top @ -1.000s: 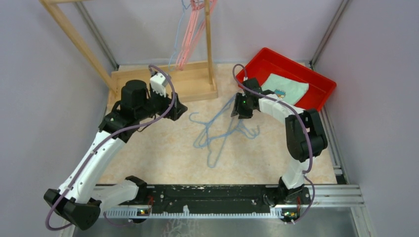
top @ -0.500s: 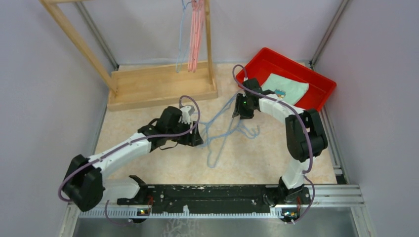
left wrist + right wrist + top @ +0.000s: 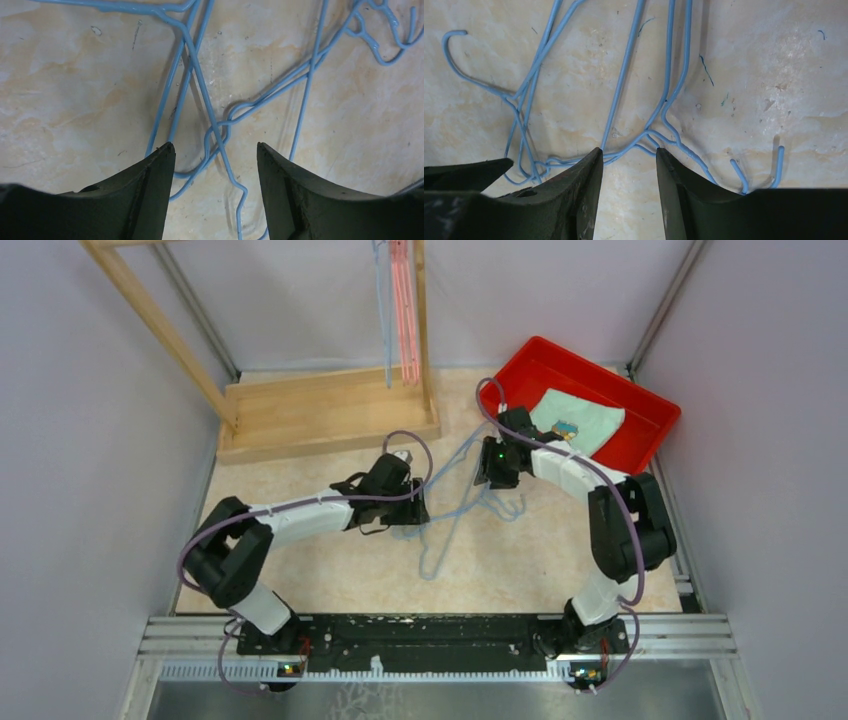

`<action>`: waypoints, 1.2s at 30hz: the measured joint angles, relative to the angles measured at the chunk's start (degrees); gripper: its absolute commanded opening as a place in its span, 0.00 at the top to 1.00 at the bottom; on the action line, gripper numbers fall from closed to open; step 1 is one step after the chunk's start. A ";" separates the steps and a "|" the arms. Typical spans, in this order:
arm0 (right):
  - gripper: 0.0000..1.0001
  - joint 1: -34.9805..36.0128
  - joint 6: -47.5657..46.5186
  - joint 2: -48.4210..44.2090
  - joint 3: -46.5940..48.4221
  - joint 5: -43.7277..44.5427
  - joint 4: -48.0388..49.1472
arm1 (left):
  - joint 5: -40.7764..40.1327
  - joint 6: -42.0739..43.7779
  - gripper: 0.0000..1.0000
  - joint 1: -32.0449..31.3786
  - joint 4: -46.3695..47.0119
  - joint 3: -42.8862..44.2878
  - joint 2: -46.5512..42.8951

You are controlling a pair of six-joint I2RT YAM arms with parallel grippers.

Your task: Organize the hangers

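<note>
Several light blue hangers (image 3: 447, 525) lie tangled on the table's middle. More hangers, pink-red (image 3: 403, 300) and one light blue (image 3: 381, 300), hang from the wooden rack at the back. My left gripper (image 3: 415, 512) is low at the left side of the pile. In the left wrist view it (image 3: 216, 146) is open, and blue hanger wires (image 3: 195, 65) cross on the table between its fingers. My right gripper (image 3: 492, 475) is at the pile's upper right. Seen from the right wrist, it (image 3: 628, 150) is open, with a hanger wire (image 3: 622, 75) running just past its fingertips.
A red bin (image 3: 640, 400) holding a pale green cloth (image 3: 578, 420) stands at the back right, beside my right arm. The rack's wooden base (image 3: 300, 415) and upright post (image 3: 422, 320) occupy the back left. Purple walls and metal rails close in both sides.
My left arm has swung from the rack down to the blue pile and its jaws have narrowed a little. The hung hangers are still swinging. My right arm has barely moved.
</note>
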 measured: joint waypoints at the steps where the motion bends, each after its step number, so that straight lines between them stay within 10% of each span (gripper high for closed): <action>1: 0.56 0.00 -0.02 -0.55 -0.42 -0.07 0.11 | -0.63 -0.68 0.34 -0.33 0.04 0.37 1.09; 20: 0.55 -3.39 0.59 -4.20 -8.41 -4.79 5.33 | -9.64 -5.46 0.55 -1.66 -5.90 9.64 11.10; 36: 0.56 -6.49 1.07 -5.44 -14.10 -8.79 9.11 | -11.34 -4.50 1.00 -1.68 -6.51 11.37 13.05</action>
